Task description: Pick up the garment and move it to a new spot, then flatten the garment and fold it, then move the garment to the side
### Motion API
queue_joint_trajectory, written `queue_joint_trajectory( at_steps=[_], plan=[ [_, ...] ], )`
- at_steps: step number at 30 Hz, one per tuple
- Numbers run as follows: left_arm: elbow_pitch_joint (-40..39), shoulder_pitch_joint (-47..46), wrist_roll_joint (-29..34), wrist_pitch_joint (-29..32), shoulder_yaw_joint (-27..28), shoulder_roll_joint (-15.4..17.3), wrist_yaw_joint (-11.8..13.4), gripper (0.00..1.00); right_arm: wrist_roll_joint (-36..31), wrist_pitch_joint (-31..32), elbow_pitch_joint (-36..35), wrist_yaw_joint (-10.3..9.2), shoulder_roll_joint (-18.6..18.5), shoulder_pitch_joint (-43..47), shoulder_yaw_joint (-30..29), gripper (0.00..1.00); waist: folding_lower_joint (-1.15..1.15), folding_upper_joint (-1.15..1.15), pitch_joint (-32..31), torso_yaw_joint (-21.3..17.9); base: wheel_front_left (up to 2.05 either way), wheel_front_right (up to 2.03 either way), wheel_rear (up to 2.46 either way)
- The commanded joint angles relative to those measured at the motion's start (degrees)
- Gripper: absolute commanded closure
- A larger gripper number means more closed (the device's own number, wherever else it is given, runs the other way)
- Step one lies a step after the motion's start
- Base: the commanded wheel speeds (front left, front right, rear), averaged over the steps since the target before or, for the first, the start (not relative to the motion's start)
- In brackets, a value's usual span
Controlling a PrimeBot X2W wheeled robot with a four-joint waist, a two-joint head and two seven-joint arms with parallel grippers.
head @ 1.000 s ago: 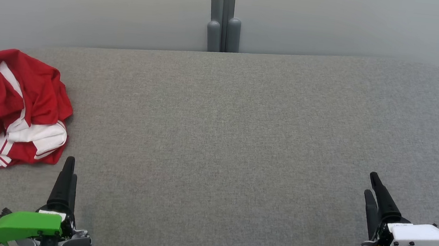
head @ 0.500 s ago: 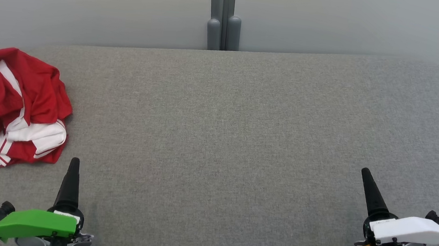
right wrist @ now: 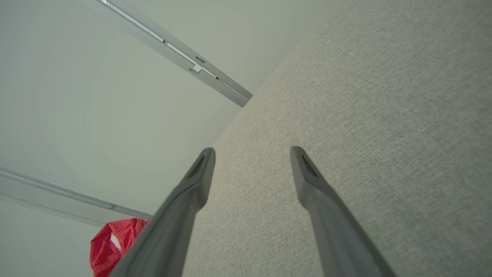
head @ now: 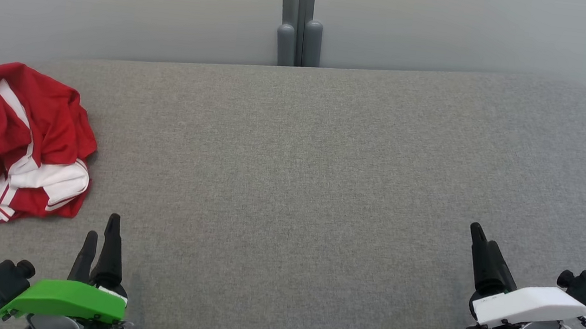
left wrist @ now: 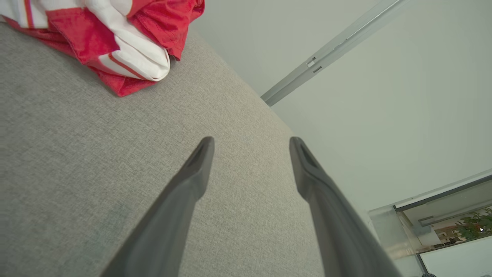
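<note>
From the head view, the garment (head: 17,146) is a crumpled red-and-white heap at the far left of the grey surface (head: 296,186), close to its left edge. It is bunched up, so I can't pick out a long axis or a collar. The left gripper (head: 102,229) sits low on the left, with the heap ahead of it and off to its left, near but not touching. The right gripper (head: 480,236) is low on the right, well apart from the cloth, with the whole bare surface between them. The left arm is plainly the nearer one, and I'd judge the pickup is its job: forward and leftward to the heap's near white edge.

In the left wrist view, the left gripper (left wrist: 250,141) has its fingers spread wide with nothing between them, only grey fabric below. The garment (left wrist: 127,46) lies in the upper left corner, so the fingers point past its right side rather than at it. To my eye the wrist needs to swing left before closing.

In the right wrist view, the right gripper (right wrist: 251,151) is likewise spread wide and empty. The garment (right wrist: 115,242) is a small red patch at the lower left, far off.
</note>
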Motion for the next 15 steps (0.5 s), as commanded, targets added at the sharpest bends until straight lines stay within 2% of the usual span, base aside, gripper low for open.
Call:
queue_joint_trajectory(
  at_steps=[1, 15],
  plan=[
    [-0.6, -1.4, 3.55, -0.76, -0.07, 0.37, 0.29, 0.0, -2.94, -0.75, -0.54, 0.01, -0.47, -1.46, 0.26, 0.0, 0.0, 0.0, 0.04, 0.0, 0.0, 0.0, 0.0],
    [-0.84, -1.21, 15.77, -3.06, -1.85, 0.78, 2.35, 0.0, -14.42, -3.19, -0.35, 0.02, -0.34, -1.86, 1.33, 0.0, 0.0, 0.0, 0.34, -0.03, 0.0, 0.0, 0.0]
  ],
)
